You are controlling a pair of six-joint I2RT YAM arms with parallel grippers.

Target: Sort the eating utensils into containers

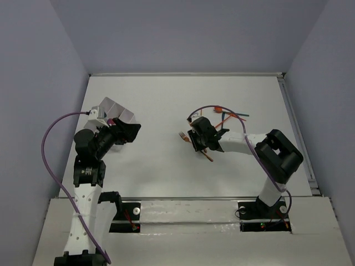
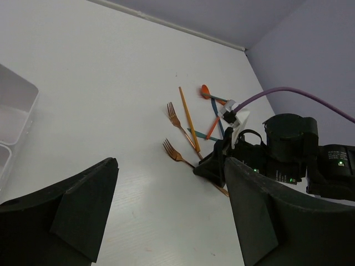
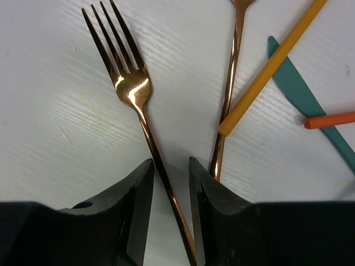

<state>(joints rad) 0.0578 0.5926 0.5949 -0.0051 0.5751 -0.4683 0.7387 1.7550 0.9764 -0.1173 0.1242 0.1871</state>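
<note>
A copper fork (image 3: 133, 88) lies on the white table, and its handle runs diagonally between the two fingers of my right gripper (image 3: 169, 172). The jaws are narrowly apart, low at the table, with a gap on both sides of the handle. The same fork shows in the top view (image 1: 183, 136) left of that gripper (image 1: 199, 145). A second copper fork (image 3: 228, 94), a yellow stick (image 3: 272, 64), a teal knife (image 3: 299, 91) and an orange stick (image 3: 333, 119) lie beside it. My left gripper (image 1: 128, 132) is wide open and empty beside the white tray (image 1: 113, 108).
More utensils lie behind my right gripper: an orange spoon (image 1: 218, 109) and teal pieces (image 1: 238, 115). The left wrist view shows the tray's corner (image 2: 14, 105), both forks (image 2: 176, 154) and the right arm's purple cable (image 2: 288, 91). A raised rim (image 1: 297, 133) runs along the table's right side.
</note>
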